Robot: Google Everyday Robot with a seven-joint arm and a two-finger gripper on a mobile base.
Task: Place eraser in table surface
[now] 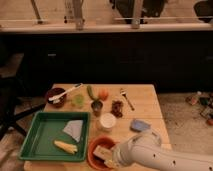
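Pale plank-wood table surface (pixel 145 107) fills the lower half of the frame; the work sits at its lower edge.
A green plastic tray (pixel 30 142) lies at lower left; the white robot arm (pixel 150 152) reaches in from lower right; a round orange bowl (pixel 91 150) stands at bottom centre and holds the small tan-brown eraser with a cream top (pixel 102 151); the two-finger gripper (pixel 109 162) is down in that bowl at the eraser's near edge, jaws pressed together, though whether they truly pinch the block I cannot tell. The eraser looks light, stiff, slightly grippy and not fragile; it is best taken across its short sides, low on the block.
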